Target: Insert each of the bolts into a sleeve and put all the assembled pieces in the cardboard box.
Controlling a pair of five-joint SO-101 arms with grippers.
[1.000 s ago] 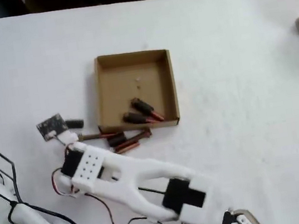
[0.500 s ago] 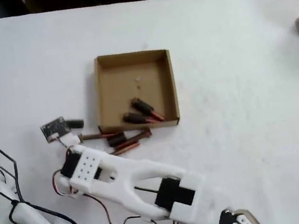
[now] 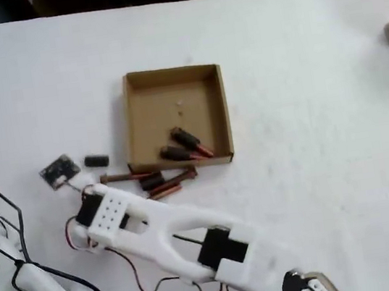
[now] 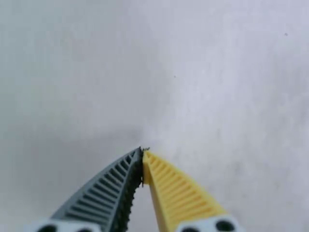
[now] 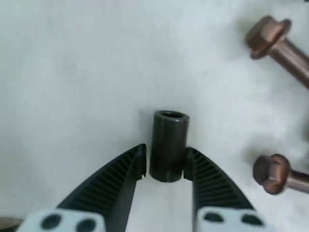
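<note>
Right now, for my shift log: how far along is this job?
Done: two assembled pieces lie in the box. In hand: the right gripper straddles a sleeve on the table, not lifted. To do: loose bolts and another sleeve wait outside the box.

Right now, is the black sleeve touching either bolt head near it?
Apart. The right wrist view shows bare table between the sleeve and both bolt heads.

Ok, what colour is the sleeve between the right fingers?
The sleeve is black, clearest in the right wrist view.
</note>
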